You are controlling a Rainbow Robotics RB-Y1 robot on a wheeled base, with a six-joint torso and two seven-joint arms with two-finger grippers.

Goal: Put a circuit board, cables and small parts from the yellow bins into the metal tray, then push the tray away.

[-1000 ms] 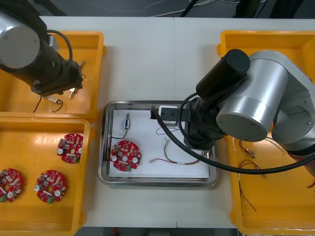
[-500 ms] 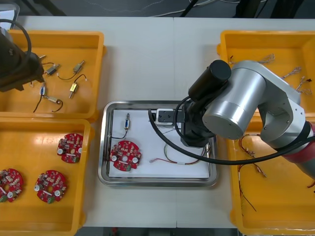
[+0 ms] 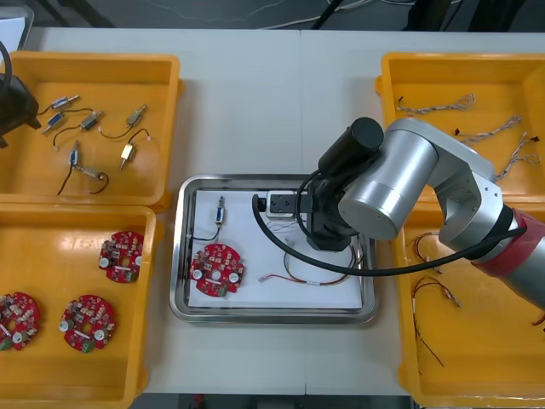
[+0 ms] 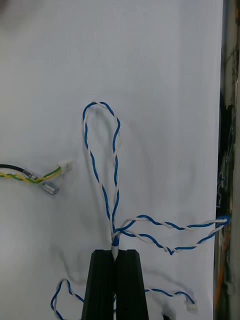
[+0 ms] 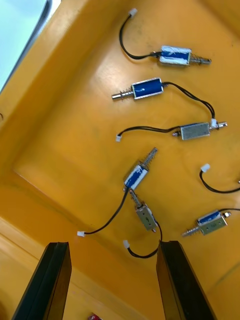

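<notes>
Mid-frame, the right tool [image 4: 116, 252] is pinching a cable [image 4: 116, 150] over the tray [image 3: 180, 256], which is holding a board [image 3: 216, 269]. The left tool [image 5: 112, 245] is hanging spread; pushing remains.

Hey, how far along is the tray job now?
In the metal tray lie a circuit board, a small metal part and a red and yellow cable. The right hand, shut on a blue and white cable, is over the tray; the left hand hangs open above a yellow bin. Left: release it, push the tray away.
</notes>
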